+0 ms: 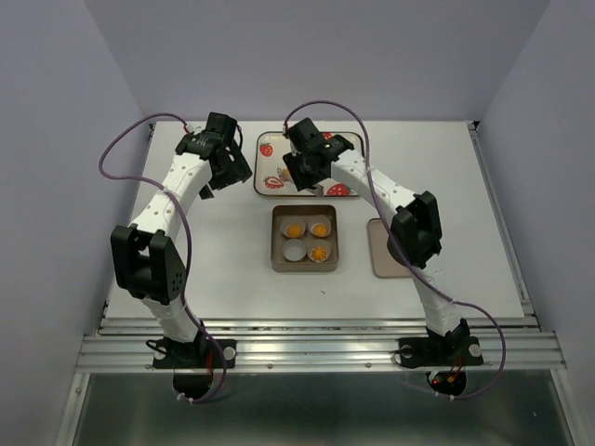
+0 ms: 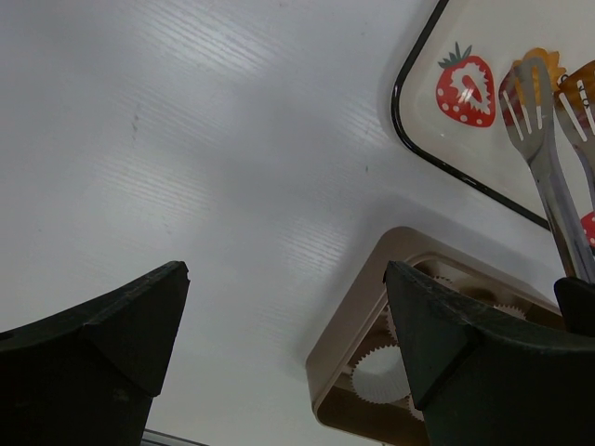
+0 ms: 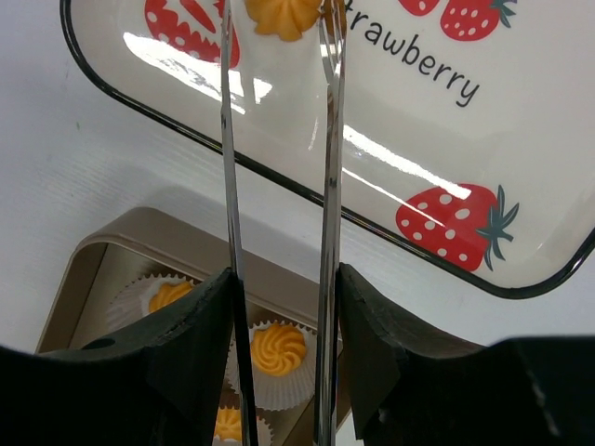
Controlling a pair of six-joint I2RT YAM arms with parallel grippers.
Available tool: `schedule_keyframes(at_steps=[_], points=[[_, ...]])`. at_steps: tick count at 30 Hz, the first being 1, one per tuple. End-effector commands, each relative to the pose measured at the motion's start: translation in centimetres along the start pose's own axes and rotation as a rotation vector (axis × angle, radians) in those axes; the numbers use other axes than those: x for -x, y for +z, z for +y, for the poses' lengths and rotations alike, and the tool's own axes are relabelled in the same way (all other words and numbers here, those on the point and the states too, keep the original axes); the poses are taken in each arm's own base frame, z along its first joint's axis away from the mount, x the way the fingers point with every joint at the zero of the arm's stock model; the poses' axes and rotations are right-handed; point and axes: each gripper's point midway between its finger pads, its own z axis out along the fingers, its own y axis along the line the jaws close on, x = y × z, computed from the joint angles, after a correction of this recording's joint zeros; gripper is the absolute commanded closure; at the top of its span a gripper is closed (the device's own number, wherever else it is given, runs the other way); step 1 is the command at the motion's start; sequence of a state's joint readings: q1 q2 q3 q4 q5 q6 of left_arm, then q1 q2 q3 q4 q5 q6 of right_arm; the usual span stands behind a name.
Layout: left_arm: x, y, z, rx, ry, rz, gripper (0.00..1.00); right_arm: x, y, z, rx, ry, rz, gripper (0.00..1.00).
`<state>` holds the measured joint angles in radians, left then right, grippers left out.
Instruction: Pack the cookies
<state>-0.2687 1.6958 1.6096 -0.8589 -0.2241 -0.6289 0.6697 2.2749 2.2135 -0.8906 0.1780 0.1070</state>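
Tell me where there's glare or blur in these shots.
Right wrist: white glare streaks on the glossy tray, tongs sharp, end effector fingers nearly black. Left wrist: broad sheen across the table. Top external: even light, only soft shadows on the table.

The cookies (image 1: 321,229) are orange-yellow with a piped swirl pattern. The fluted paper cups (image 1: 295,251) are white and the box (image 1: 305,268) is tan. The tray (image 3: 521,186) is glossy white with a black rim, red strawberries (image 3: 451,223) with pale speckles and green leaves, and black "strawberry" lettering (image 3: 418,65). The tongs (image 3: 230,186) are silver. The table (image 2: 186,139) is white, the arms (image 1: 372,186) are white with black joints, and the walls (image 1: 56,139) are pale lilac-grey.
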Motion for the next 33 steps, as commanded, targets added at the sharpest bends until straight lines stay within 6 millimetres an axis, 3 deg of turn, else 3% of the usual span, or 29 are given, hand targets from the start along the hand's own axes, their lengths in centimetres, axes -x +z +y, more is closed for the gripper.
schedule_keyframes(at_steps=[1,11,23,33], points=[[-0.2,-1.1,0.5,0.005,0.007,-0.008,0.01,1.5,-0.3,-0.1,-0.018,-0.024,-0.062,0.48],[-0.4,-0.9,0.7,0.013,0.005,-0.005,0.01,0.2,0.1,-0.3,-0.04,-0.076,-0.03,0.47],[-0.3,-1.2,1.1,0.013,0.008,-0.02,0.01,0.1,0.5,1.6,-0.008,-0.107,-0.034,0.46],[-0.6,-1.1,1.4,0.016,0.009,-0.016,0.01,-0.3,0.7,0.7,-0.062,-0.109,-0.022,0.53]])
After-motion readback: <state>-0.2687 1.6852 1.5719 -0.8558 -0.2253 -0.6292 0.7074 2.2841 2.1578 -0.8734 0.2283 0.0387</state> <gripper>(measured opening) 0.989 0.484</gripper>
